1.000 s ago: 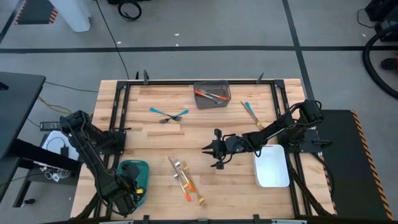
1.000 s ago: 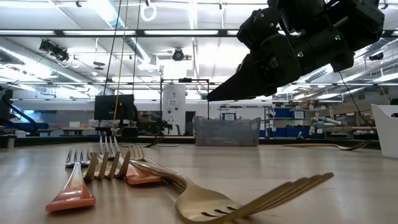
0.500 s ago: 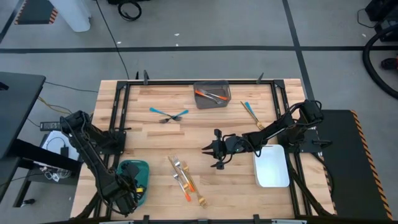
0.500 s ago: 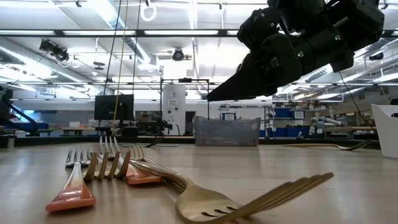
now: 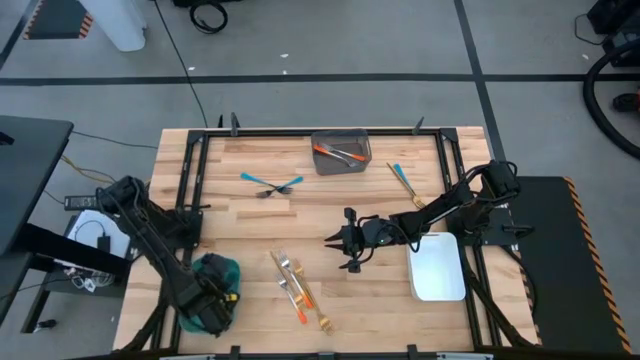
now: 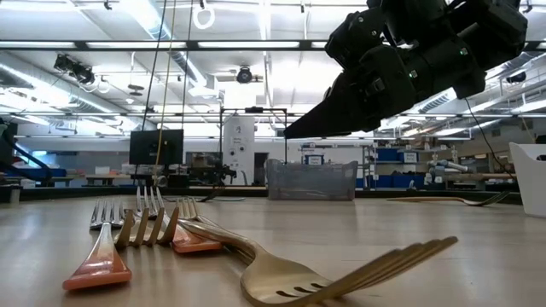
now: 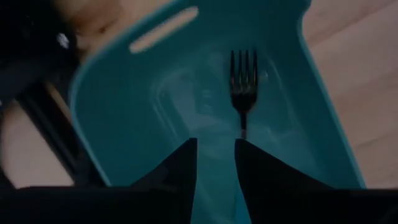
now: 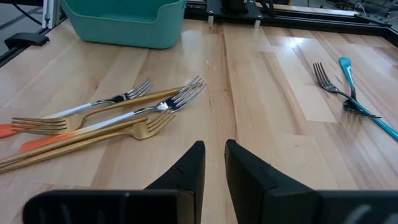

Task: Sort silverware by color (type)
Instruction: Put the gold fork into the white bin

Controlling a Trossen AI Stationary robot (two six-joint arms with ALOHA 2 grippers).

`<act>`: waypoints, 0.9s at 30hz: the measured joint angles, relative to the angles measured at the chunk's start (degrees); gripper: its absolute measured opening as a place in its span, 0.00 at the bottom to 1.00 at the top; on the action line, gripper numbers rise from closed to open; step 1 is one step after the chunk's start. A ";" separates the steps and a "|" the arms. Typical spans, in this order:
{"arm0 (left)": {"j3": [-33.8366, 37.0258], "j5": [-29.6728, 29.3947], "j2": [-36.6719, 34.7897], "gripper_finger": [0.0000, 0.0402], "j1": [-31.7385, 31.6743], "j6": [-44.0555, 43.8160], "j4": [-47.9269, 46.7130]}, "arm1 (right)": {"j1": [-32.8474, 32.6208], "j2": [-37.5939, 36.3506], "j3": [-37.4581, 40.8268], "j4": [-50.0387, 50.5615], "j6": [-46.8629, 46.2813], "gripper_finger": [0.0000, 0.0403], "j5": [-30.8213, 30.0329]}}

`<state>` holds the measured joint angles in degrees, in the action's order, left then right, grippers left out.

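Pale butcher-block planks are running across the wooden table (image 5: 330, 215), ringed by a dark metal frame, and the near edge is where the action is. Left tool (image 7: 215, 163) is hanging over the teal plastic bin (image 5: 212, 270) at the near-left corner; its two dark fingers (image 7: 180, 168) are standing a little apart with nothing between them. A dark fork (image 7: 243, 84) is lying flat on the bin floor, tines pointing away, beyond the fingertips. Judging from that, the drop is being finished here, and doing it well means lifting straight up so the fingers are not snagging the handle or nudging the bin wall.

Just beside the bin, toward the middle, the cluster of orange-handled and gold forks (image 5: 298, 285) is lying crossed and overlapping on the table. Whoever picks next is wanting the outermost handle, not the tangle.

Farther in, right tool (image 8: 213, 163) is hovering above the table centre, fingers parted by a narrow gap, carrying nothing, pointed at bare table beside that same cluster. White rectangular bin (image 5: 437, 268) is sitting on the right. Beyond, two blue-handled pieces (image 5: 271, 184) are crossing each other, a blue and gold pair (image 5: 403, 180) is lying to the far right, and the grey bin (image 5: 341, 152) at the far edge is already holding orange-handled pieces (image 5: 337, 153).
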<state>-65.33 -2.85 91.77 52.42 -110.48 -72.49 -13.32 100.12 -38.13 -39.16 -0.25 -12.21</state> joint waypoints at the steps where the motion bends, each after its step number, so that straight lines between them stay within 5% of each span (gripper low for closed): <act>1: -0.21 0.01 -0.29 0.29 -0.51 0.92 -0.66 | 0.00 0.00 -0.01 0.00 0.00 0.17 0.02; 12: -1.04 -0.65 -3.80 0.30 -7.93 12.74 -6.18 | 0.00 0.00 -0.01 0.02 0.00 0.17 1.55; 27: -0.83 -8.81 -3.80 0.29 -22.49 38.05 -7.60 | 0.00 0.00 0.00 0.04 0.33 0.17 2.91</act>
<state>-66.16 -11.66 87.96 29.93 -72.43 -80.09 -13.32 100.12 -38.13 -39.11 0.07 -9.30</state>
